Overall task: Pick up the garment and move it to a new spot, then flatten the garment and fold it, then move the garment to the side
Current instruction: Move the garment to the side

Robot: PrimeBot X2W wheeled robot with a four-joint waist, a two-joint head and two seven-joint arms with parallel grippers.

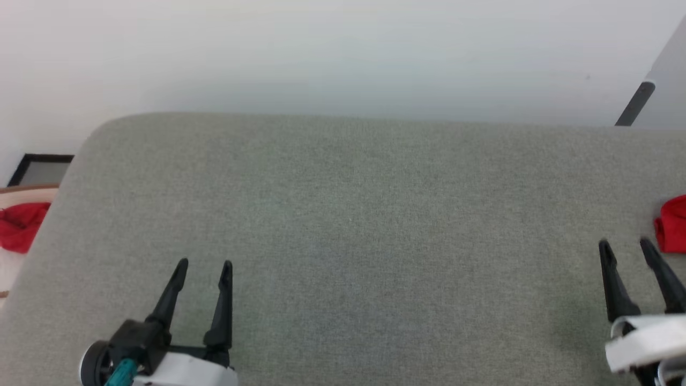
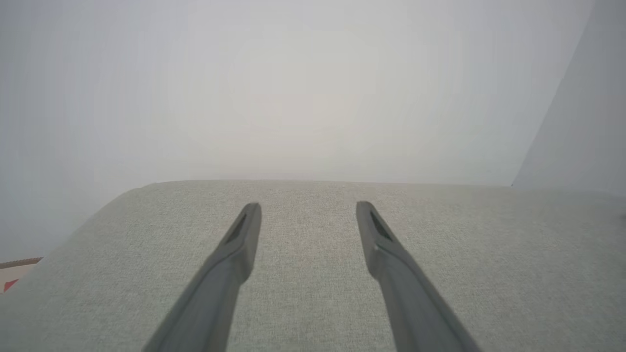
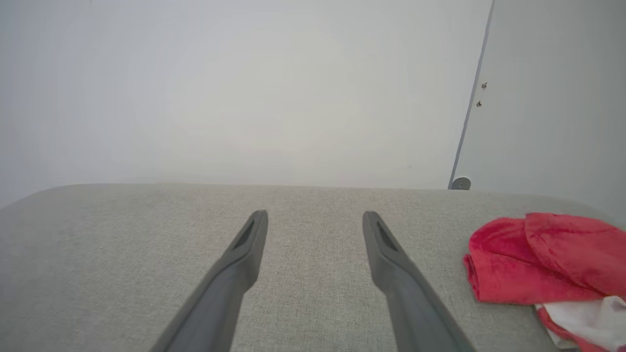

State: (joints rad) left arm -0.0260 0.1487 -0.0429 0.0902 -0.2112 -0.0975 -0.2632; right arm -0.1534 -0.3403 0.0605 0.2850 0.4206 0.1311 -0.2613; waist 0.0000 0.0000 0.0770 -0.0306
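Item one: the garment [image 3: 538, 259] lies in a crumpled heap on the grey fabric surface [image 1: 343, 214]. In the head view it sits at the far right, cut off by the picture's edge. In my right wrist view it shows as folds of red cloth, with a patch of white at its lower right. Its shape cannot be made out while it is bunched like this.

Item two: my right gripper [image 1: 625, 243] stands just beside the garment, on its left. Its jaws are spread wide with nothing between them. The right wrist view shows a strip of bare grey surface between the nearer finger and the red cloth, so there is no contact.

Item three: my left gripper [image 1: 205, 262] is well apart from the garment, at the lower left of the head view. Its jaws are likewise spread and hold nothing. Both pairs of fingers point toward the far rounded edge of the surface.

Item four: beyond the surface's left edge, lower down, a red cloth [image 1: 20, 225] lies on a pale area. A dark-framed panel [image 1: 40, 170] stands behind it. A pale wall [image 1: 343, 53] runs behind the surface, and a dark bar [image 1: 636, 103] slants at its upper right.
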